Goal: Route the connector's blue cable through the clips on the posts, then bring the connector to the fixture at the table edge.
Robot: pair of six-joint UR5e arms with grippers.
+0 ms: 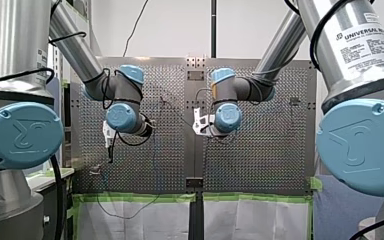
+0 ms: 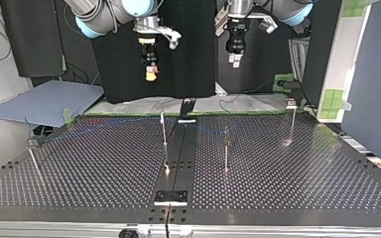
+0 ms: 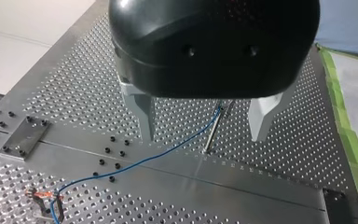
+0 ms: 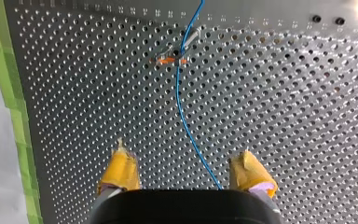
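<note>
My right hand (image 4: 183, 148), yellow-padded, gapes over thin blue cable (image 4: 187, 128); my left hand (image 3: 203, 137) spreads tapered metal fingers (image 3: 145, 116).

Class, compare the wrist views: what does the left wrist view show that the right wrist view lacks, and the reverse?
Left wrist view only: metal fingers, and a thin post with the blue cable at its top. Right wrist view only: yellow-padded fingers, the cable seen between them. Both: the blue cable, the perforated table, green tape, fingers open and empty.
</note>
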